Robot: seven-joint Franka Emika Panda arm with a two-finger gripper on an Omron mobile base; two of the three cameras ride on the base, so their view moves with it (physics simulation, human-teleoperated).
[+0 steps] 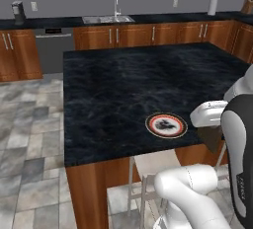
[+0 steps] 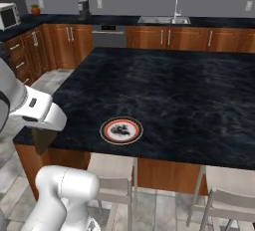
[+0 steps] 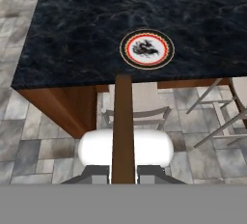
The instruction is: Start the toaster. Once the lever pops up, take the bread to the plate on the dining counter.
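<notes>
My gripper is shut on the bread, a thin dark brown slice seen edge-on between the fingers. The bread hangs under the white hand, off the near edge of the dining counter and to the right of the plate. From the right base view the bread is at the counter's near left corner, left of the plate. The plate has a red-brown rim and a dark pattern in its white centre, and lies on the black marble near its front edge. The toaster is out of view.
Pale stools stand under the counter's near edge, below the hand. Along the back wall run cherry cabinets, a sink and a dishwasher. A microwave sits at the far left. The floor is grey tile.
</notes>
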